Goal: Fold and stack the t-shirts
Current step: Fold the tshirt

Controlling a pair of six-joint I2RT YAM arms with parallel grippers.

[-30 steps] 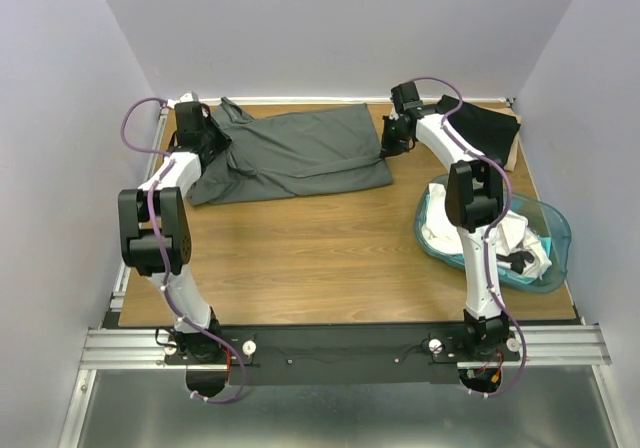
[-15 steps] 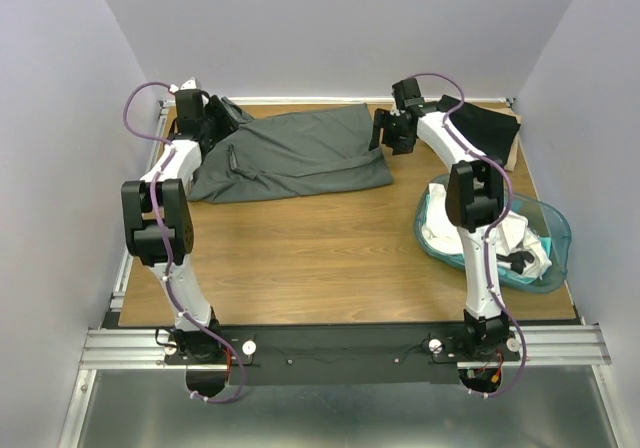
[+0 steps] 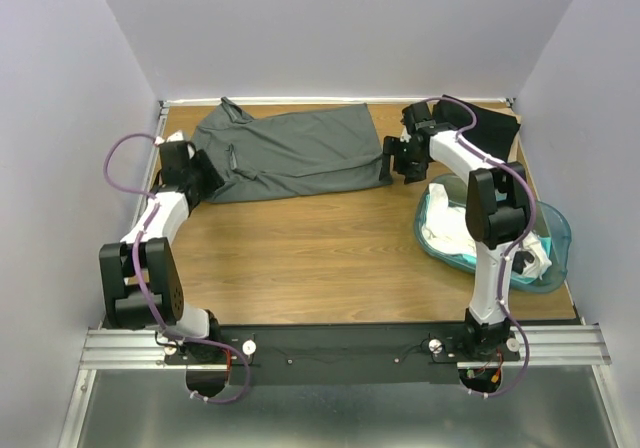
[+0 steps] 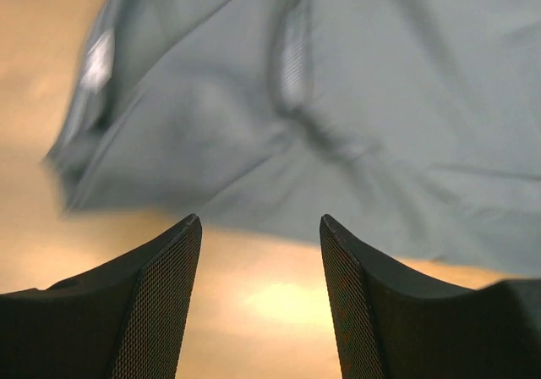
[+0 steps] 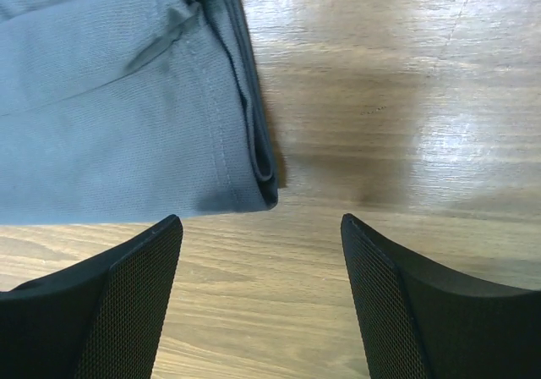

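On the near right part of the bench stands a teal tub, and crumpled white t-shirts lie inside it; the right arm passes over them.

Further in, the left tool is low over the wood at the left side. Its two fingers are apart and nothing is between them. In its wrist view, the left tool points at the sleeve side of the dark grey t-shirt, just beyond the tips.

The right tool is at the other end of this shirt, with fingers also wide apart and empty. In its own view, the right tool is just before the folded corner of the dark grey t-shirt.

The dark grey t-shirt lies folded lengthwise across the far half of the bench. A black t-shirt lies in the far right corner.
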